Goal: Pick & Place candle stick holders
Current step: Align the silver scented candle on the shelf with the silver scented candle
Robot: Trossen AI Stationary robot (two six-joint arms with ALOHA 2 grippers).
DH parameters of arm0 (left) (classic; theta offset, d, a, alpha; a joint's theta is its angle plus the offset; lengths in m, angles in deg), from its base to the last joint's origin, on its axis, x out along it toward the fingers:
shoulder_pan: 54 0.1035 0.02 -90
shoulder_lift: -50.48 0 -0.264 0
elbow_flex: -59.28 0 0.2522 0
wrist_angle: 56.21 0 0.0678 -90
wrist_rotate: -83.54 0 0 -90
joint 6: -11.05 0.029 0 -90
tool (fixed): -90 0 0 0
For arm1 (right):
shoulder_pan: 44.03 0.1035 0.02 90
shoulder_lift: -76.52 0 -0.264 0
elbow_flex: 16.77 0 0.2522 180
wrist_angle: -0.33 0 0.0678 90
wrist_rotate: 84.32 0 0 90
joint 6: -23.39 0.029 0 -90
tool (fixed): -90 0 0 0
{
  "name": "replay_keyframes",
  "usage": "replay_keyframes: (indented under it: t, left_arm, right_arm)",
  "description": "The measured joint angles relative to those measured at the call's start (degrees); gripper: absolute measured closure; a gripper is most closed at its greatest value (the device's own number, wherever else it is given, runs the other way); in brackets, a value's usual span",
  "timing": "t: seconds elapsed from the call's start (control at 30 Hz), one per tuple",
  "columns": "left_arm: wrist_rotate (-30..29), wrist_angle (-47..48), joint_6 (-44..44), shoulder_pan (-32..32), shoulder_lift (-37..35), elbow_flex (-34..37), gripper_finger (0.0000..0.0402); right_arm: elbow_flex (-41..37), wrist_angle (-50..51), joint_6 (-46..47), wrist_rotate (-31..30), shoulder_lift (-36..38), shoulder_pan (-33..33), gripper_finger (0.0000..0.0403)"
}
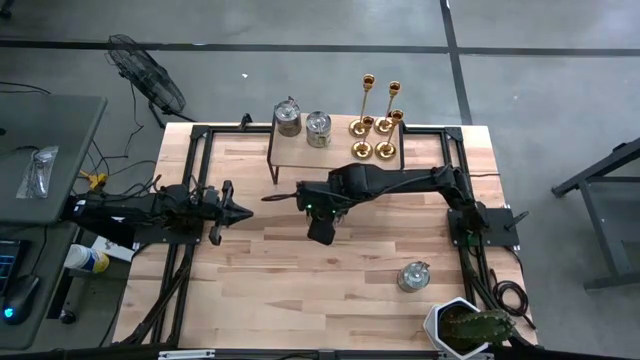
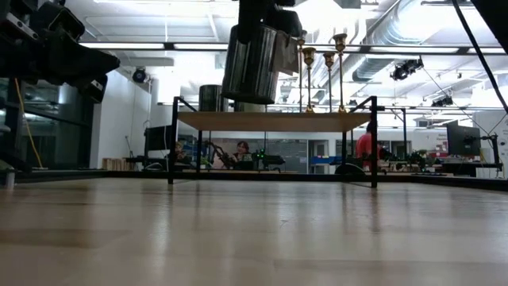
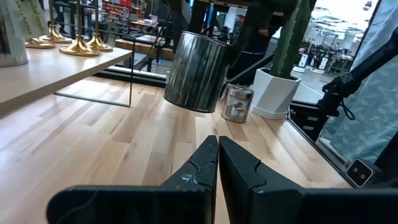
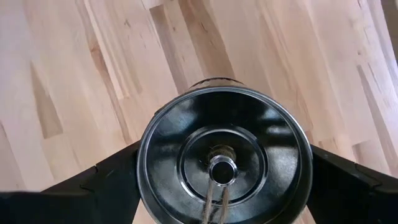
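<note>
My right gripper (image 1: 322,228) hangs above the middle of the table (image 1: 300,290), its fingers spread wide around a silver jar (image 3: 198,71) that it holds clear of the wood. My left gripper (image 3: 217,163) waits with its fingers pressed together and empty, pointing toward the jar from the left side. Beyond the jar, the four gold candle stick holders (image 1: 376,125) stand together on the raised shelf (image 1: 300,155) at the far edge, well apart from both grippers.
</note>
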Motion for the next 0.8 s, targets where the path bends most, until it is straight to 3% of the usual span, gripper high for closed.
replay_keyframes:
  t: [0.33, 0.53, 0.67, 0.8]
  left_arm:
    - [-0.09, -0.02, -0.35, 0.00, 0.00, 0.00, 0.0389]
    - [-3.97, -0.39, -4.50, 0.00, 0.06, 0.00, 0.0378]
    - [-4.26, -0.40, -4.84, 0.00, 1.06, 0.00, 0.0324]
    - [-5.71, -0.59, -3.79, 0.00, 3.85, -0.02, 0.0226]
  right_arm:
    - [0.00, 0.00, -1.87, 1.73, 0.00, 0.02, 0.0058]
    - [0.00, -0.04, -1.87, 1.66, 0.00, 0.00, 0.0058]
    - [0.00, -0.06, -1.85, 1.82, 0.00, 0.02, 0.0058]
    - [0.00, -0.04, -1.56, 1.84, 0.00, 0.01, 0.0058]
